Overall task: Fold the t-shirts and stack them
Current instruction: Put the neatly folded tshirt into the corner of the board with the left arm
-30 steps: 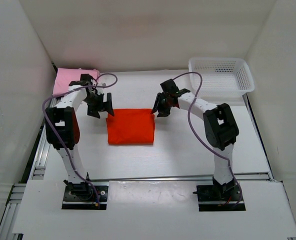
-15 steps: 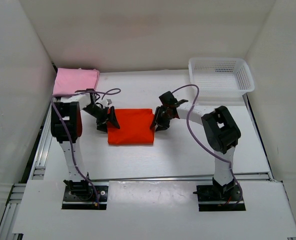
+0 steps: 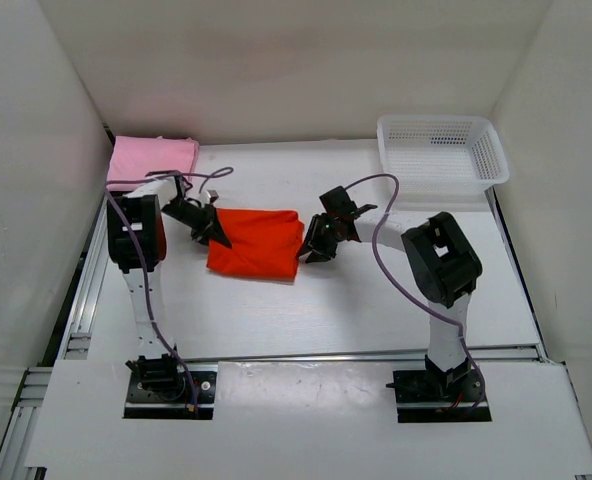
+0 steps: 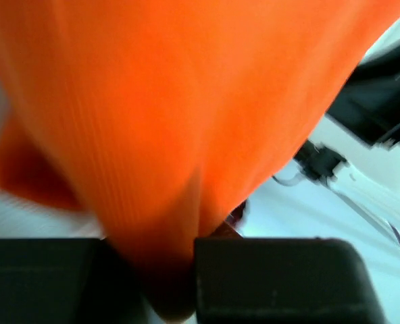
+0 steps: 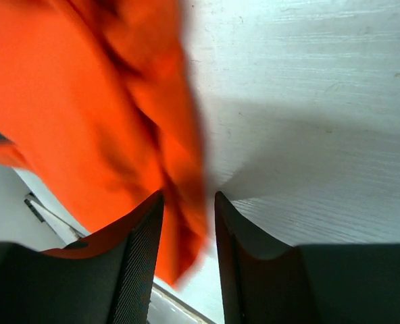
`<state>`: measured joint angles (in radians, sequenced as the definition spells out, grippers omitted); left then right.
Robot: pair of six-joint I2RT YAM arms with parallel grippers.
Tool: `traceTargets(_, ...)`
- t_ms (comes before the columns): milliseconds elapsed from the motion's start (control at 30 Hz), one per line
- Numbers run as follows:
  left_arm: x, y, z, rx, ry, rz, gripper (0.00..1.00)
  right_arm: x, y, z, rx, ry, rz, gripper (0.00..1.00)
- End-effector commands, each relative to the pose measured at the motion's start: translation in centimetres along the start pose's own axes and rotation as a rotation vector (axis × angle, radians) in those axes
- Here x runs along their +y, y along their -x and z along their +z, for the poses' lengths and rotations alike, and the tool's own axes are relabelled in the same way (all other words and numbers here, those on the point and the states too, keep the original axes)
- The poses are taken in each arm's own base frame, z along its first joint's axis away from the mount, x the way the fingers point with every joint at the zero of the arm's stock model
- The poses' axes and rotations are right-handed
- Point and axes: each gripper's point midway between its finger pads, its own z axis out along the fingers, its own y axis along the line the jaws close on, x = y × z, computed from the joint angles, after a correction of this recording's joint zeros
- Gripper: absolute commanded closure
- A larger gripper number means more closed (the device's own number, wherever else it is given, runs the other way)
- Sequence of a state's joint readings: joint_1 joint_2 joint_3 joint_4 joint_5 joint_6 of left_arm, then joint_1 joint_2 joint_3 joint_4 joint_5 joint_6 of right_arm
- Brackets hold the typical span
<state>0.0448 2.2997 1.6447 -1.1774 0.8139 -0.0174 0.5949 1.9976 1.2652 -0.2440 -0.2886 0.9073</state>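
orange shirt [image 3: 256, 243] is lying as a soft, rumpled, roughly rectangular fold on the white table [image 3: 376, 300], stretching between the two sets of fingers. its weave is showing as fine ribbing in the left wrist view, blurred but bright.

left gripper [image 3: 216, 232] is reaching in low at one short edge of the shirt, its arm bending sharply at the elbow and its wrist tilting about halfway down. its blocky black fingers [image 4: 274, 280] are pinching a bunched ridge of the cloth, and the narrow slot between them is packed with fabric.

right gripper [image 3: 309, 247] is angling down at the opposite edge, its forearm sloping toward the middle of the table. its matte black fingers [image 5: 138, 270] are standing narrowly apart with a hanging fold of orange dropping between them. the cloth is touching one finger and a thin sliver of table is showing beside the other; whether they are clamping it i cannot tell.

only the overhead view is showing a pink shirt [image 3: 153, 160], folded flat, sitting beyond the left fingers, and a white mesh basket [image 3: 491, 160] standing well beyond the right fingers. only the wrist views are showing the cloth inside each gap.
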Motion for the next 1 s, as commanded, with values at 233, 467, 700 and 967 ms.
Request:
traceTargets(233,-0.9,11.0,-13.2,-0.447,0.532,0.258,0.9,-3.9,1.9,-4.3,-0.097,-0.155,-0.043,0.56)
traceTargets(467,0.2,17.3,-18.8,-0.772,0.992,0.3,0.9,-3.5,2.9,-4.8,-0.11,-0.16,-0.057,0.56)
traceTargets(700,-2.7,21.5,-25.9,-1.107,1.125,0.269,0.9,-4.0,2.7,-4.8,-0.105,-0.183,-0.06,0.56)
traceTargets(967,-2.7,22.3,-31.8,-1.272,1.149,0.201,0.9,-5.6,1.7,-5.2,-0.095,-0.221,-0.061,0.56)
